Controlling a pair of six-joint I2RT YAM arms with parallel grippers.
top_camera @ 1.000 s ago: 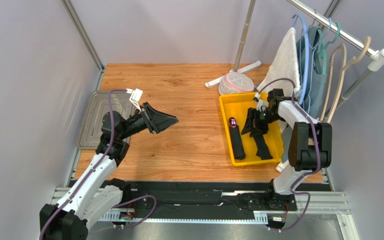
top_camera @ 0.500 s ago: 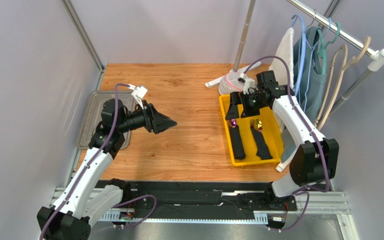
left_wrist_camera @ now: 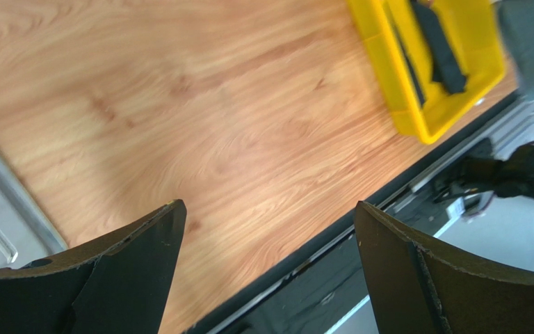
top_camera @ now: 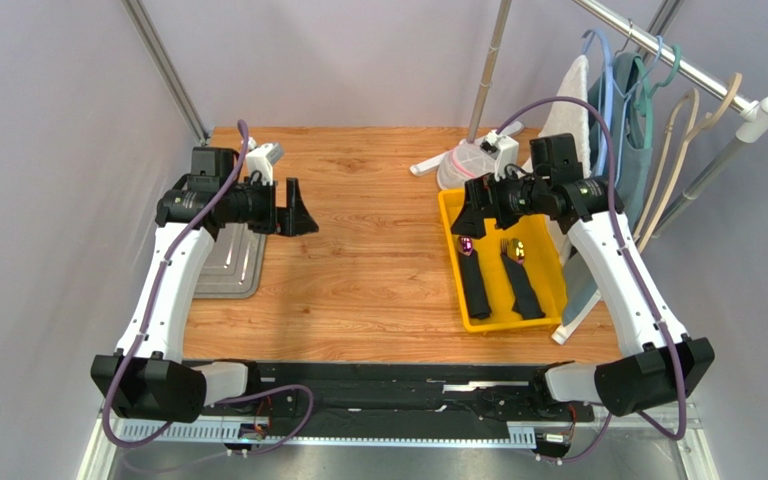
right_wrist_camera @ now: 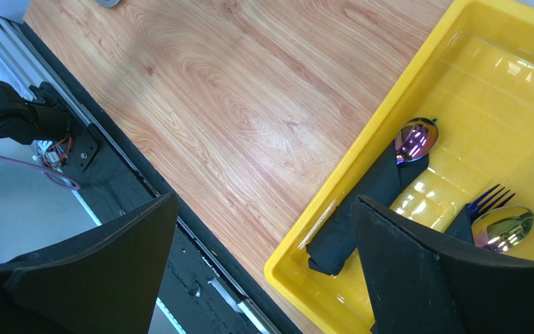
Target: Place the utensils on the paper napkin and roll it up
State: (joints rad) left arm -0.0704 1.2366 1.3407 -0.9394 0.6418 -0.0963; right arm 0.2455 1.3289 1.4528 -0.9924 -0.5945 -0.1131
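**Both arms hang empty-handed over the table (top_camera: 378, 280)**

The left gripper (left_wrist_camera: 268, 207) hangs in the air above the left side of the wooden surface, near a grey metal tray (top_camera: 223, 270). Its fingers are spread wide with nothing between them. The right gripper (right_wrist_camera: 263, 200) hovers over the far end of a yellow tray (top_camera: 550, 275) on the right side, its fingers likewise apart and holding nothing.

Inside the yellow tray two bundles lie side by side with a strip of bare yellow between them. A purple-headed spoon (right_wrist_camera: 416, 139) pokes out of one black napkin roll (right_wrist_camera: 360, 209). A fork (right_wrist_camera: 489, 200) and a gold-tinted spoon (right_wrist_camera: 505, 226) emerge together from a second black roll (top_camera: 524, 292) (the right wrist view cuts off most of it). All three heads point toward the table's far edge. Neither gripper touches either bundle. A white towel (top_camera: 570, 120) hangs just behind the yellow tray.
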